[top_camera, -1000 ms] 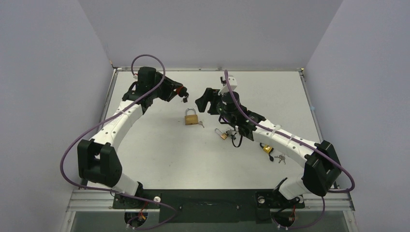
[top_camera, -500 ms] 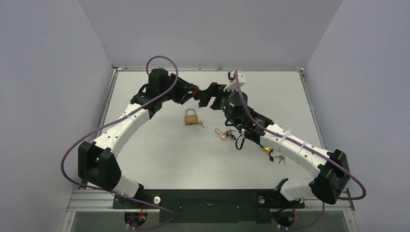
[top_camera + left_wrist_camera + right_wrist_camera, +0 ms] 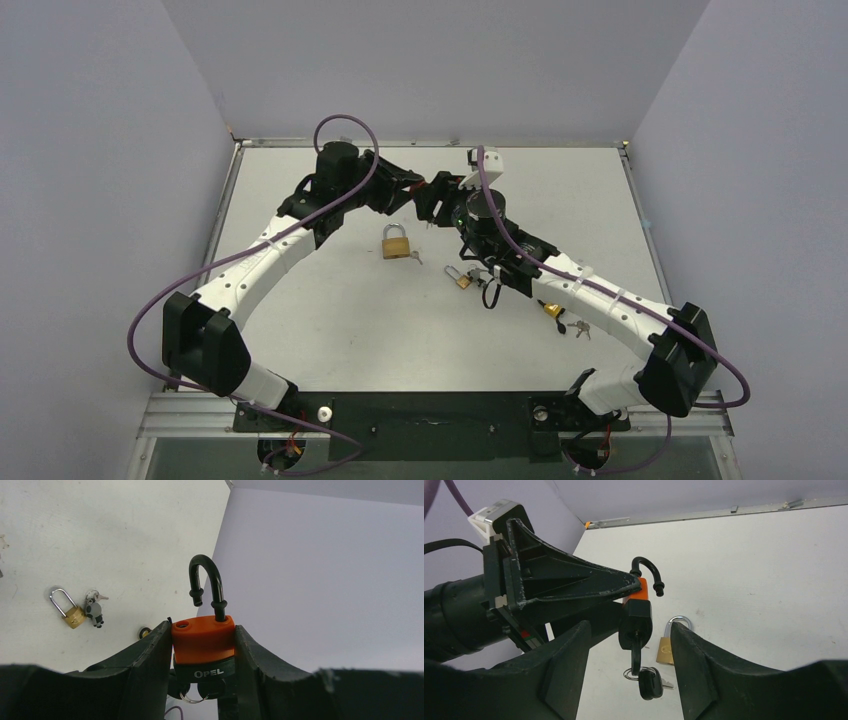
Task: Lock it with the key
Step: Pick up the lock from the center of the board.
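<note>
Left end effector blocking right end effector ahead, brass padlock below, open table beyond

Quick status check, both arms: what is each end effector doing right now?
Left end effector: closed on the orange padlock, whose shackle is open.
Right end effector: open, straddling the padlock's hanging key, gripping nothing.

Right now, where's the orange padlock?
Far centre of the top view, off the table: the orange padlock sits clamped in the left gripper, facing the open right gripper, just beyond the large brass padlock.
</note>
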